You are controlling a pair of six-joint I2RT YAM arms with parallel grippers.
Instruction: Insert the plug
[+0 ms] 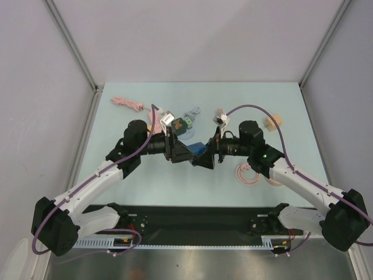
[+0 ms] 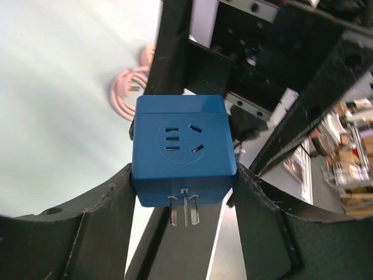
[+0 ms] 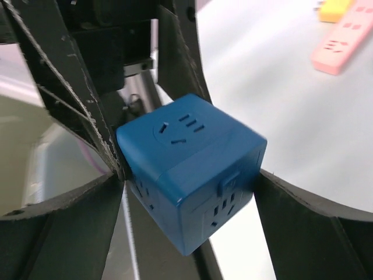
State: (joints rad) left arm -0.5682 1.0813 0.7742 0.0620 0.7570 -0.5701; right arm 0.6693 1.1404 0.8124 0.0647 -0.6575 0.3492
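the left fingers (image 2: pixel 87 233) clamp the blue plug cube (image 2: pixel 184 149), while the right fingers (image 3: pixel 315 233) stand wide open around it.

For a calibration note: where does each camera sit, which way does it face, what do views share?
Top external: above and behind the bases, looking down on the table; left arm and right arm show.
Left wrist: on the left arm, looking along the left hand, clamped on the blue cube.
Right wrist: on the right arm, looking along the open right hand at that cube.
Shared: all show the cube.
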